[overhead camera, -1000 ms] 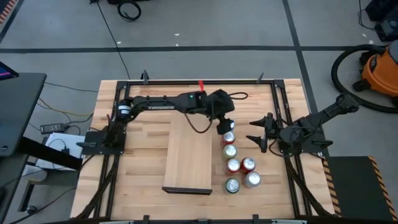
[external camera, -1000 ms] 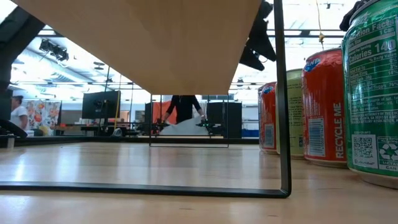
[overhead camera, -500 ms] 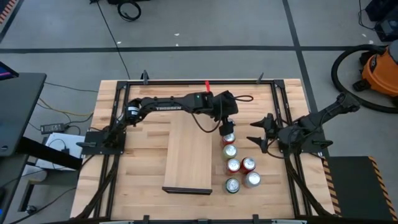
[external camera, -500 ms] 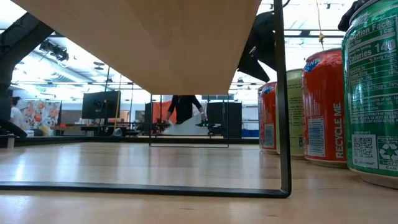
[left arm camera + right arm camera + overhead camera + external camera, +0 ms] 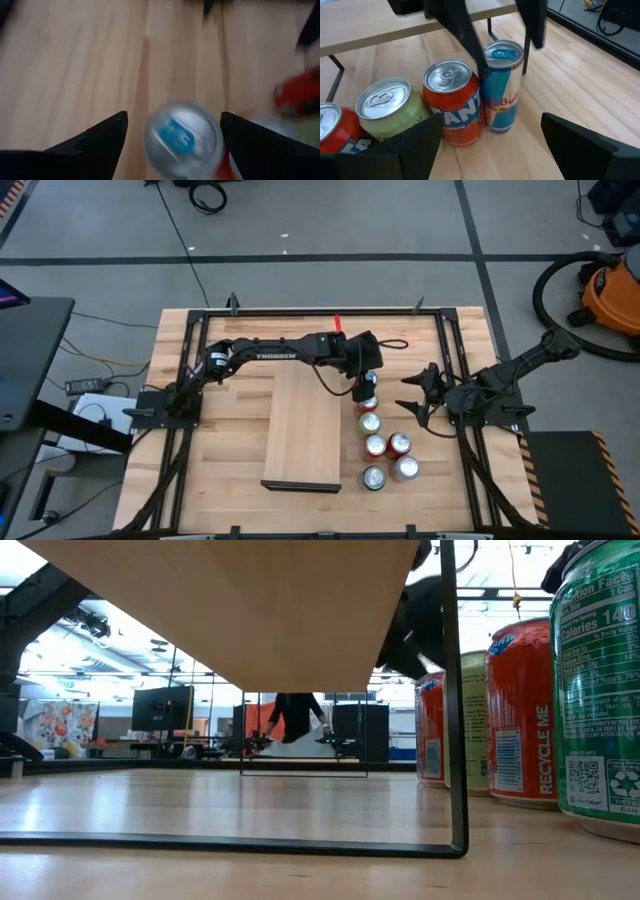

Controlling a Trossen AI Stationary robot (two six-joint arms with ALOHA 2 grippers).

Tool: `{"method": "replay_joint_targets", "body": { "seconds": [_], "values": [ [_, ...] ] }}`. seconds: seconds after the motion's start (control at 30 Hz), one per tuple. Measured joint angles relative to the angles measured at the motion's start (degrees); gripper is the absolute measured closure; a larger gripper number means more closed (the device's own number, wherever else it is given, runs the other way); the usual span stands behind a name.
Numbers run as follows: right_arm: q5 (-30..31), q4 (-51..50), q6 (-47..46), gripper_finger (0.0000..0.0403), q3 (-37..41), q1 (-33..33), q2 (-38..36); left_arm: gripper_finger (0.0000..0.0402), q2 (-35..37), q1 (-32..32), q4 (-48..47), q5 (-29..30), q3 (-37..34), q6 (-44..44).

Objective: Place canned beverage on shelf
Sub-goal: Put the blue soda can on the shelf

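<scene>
Straddling the blue can (image 5: 502,87) with parted fingers, the left gripper (image 5: 366,385) hangs over the far end of the can row.

Table (image 5: 230,490) first: the shelf (image 5: 304,430) stands on it, long axis running near to far, dark trim on its short ends. Just right of it the cans stand upright, the blue one farthest, touching an orange can (image 5: 454,100); the fingers sit either side of it, not clamped. The right gripper (image 5: 410,403) waits open beside the row. Low view cuts off the nearest green can (image 5: 600,690); the left wrist view blurs the can top (image 5: 183,139).
</scene>
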State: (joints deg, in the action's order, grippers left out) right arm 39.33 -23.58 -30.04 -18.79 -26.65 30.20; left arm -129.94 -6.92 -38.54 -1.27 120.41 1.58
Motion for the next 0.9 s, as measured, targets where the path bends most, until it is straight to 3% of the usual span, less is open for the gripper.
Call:
{"method": "replay_joint_targets", "body": {
  "seconds": [0.3, 0.6, 0.9],
  "values": [
    [0.06, 0.45, 0.06, 0.0055, 0.00, 0.01, 0.89, 0.0081, -0.95, 0.00, -0.83, 0.37, 0.01, 1.72],
    [0.12, 0.62, 0.17, 0.0055, 0.02, 0.00, 0.93, 0.0160, -0.95, 0.00, -0.61, 0.42, 0.01, 2.89],
    [0.15, 0.70, 0.15, 0.0055, 0.02, 0.02, 0.93, 0.0162, -0.10, -0.04, -0.45, 0.63, -0.06, 5.49]
  ]
}}
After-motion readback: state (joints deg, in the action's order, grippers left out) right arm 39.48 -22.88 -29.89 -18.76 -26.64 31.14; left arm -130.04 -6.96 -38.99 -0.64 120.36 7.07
